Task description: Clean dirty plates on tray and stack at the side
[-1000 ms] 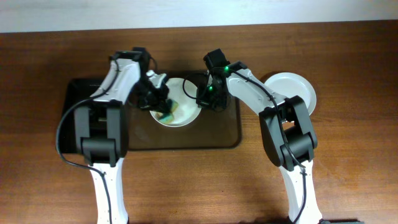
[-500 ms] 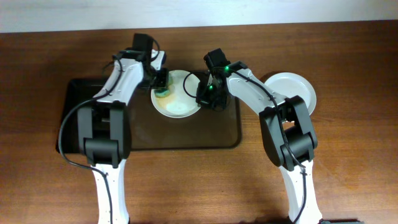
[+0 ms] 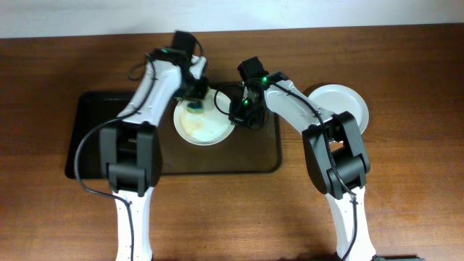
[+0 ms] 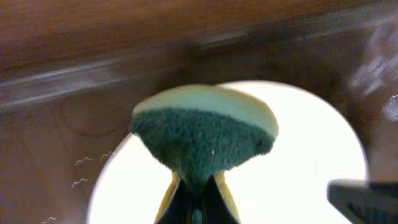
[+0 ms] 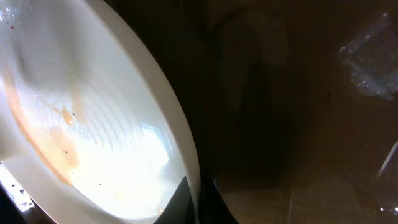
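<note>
One plate (image 3: 204, 127), apparently in right gripper (image 5: 199, 200)

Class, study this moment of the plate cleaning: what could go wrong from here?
1. The right gripper pinches only the rim of the plate; a hard push from the sponge might slip or tip it on the tray.
2. The left gripper holds the sponge near the far rim, so the orange smears elsewhere could get missed.

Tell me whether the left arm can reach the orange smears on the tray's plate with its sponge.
Probably yes: the left gripper holds the sponge over the plate at its far rim, the smears lie uncovered, and the right gripper pinches only the right rim.
</note>
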`<state>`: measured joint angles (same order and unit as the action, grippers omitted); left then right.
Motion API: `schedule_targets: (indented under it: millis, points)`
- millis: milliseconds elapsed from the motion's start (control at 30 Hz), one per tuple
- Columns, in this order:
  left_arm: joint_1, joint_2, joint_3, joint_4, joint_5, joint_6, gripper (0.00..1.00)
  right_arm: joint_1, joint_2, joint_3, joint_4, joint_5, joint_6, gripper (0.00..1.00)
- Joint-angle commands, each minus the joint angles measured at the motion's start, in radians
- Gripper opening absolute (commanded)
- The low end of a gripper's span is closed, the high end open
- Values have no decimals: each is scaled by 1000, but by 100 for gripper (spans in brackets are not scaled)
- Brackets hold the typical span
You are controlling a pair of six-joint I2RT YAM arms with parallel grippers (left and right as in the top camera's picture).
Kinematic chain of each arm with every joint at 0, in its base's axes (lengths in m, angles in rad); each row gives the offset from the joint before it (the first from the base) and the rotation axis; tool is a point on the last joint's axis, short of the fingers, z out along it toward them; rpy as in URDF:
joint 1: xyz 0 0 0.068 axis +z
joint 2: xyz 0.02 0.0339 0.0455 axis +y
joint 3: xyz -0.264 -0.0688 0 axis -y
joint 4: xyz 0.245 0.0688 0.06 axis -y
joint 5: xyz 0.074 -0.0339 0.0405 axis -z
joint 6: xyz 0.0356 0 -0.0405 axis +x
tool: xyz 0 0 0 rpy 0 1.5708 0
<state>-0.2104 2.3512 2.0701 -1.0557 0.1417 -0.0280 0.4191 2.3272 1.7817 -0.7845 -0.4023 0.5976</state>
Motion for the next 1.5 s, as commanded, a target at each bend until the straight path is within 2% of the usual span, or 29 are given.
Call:
schedule_targets:
  millis: [0,167,367,533,833,1233,1467]
  points:
    - [92,3,151,-85,53,-14,1,6,37,-29,-15,47,-18,4]
    - [157,3,166,-121,53,-14,1,-3,-34,-28,-59,90,-97,4]
    - [172,3,166,-125,52,-14,2,26,-246,-27,-166,434,-138,4]
    - [172,4,166,-124,52,-13,2,124,-371,-27,-250,830,-137,4]
    - [172,5,151,-124,44,-13,4,401,-376,-27,-327,1604,-58,4]
    - [172,5,151,-124,45,-13,4,499,-376,-27,-327,1925,-12,4]
    - [172,5,151,-124,44,-13,4,513,-376,-27,-327,1937,14,4]
